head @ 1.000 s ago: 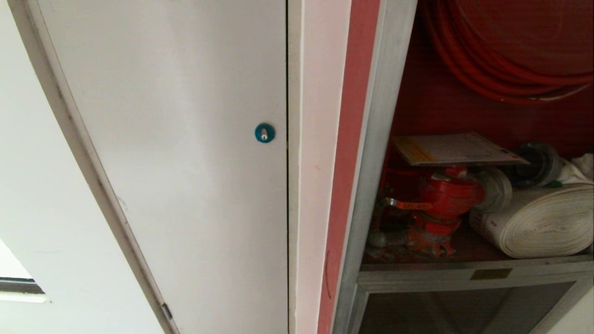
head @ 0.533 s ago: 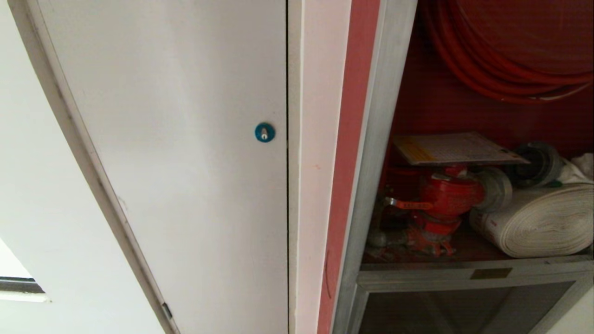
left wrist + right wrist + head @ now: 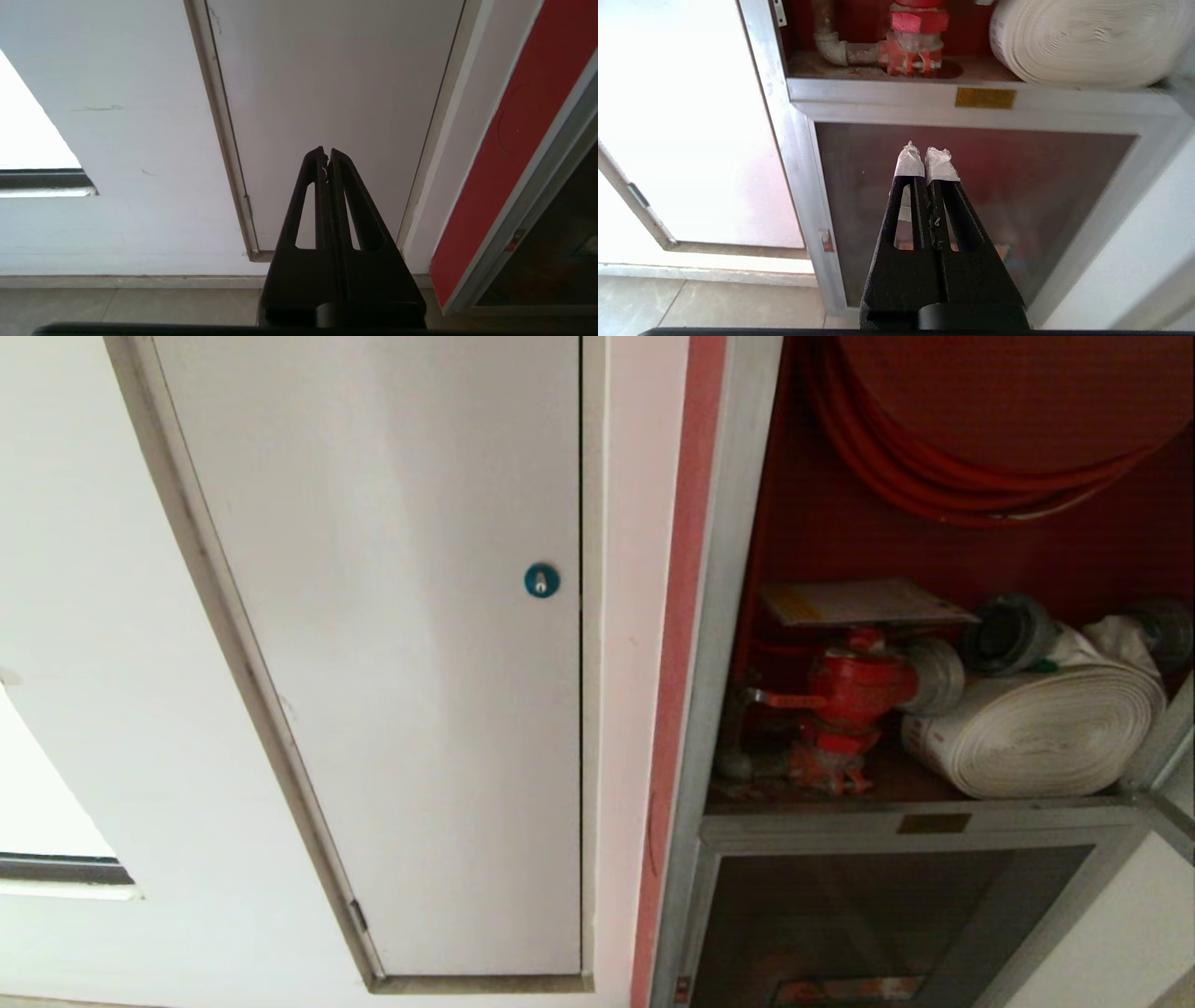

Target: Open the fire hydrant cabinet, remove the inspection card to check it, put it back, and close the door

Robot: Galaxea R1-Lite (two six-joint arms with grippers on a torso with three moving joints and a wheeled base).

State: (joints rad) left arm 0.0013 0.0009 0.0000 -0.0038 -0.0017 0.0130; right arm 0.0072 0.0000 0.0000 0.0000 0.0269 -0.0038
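Head view shows the red-lined, aluminium-framed fire hydrant cabinet (image 3: 747, 616) open, the white printed inspection card (image 3: 864, 602) resting atop the red valve (image 3: 854, 695). Both claws are clenched and empty; the right claw (image 3: 927, 161) faces the lower glass panel, below the card. Judged step: retrieval, requiring raising and releasing the right claw.

Cabinet shelf (image 3: 803, 819) w/ valve (image 3: 845, 705), hose roll (image 3: 1032, 733) (touching).

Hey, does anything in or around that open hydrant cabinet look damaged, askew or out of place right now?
Mostly tidy. The inspection card lies loose on top of the red valve rather than in a holder, and the valve's base looks corroded and flaking. The rolled white hose lies neatly coiled.
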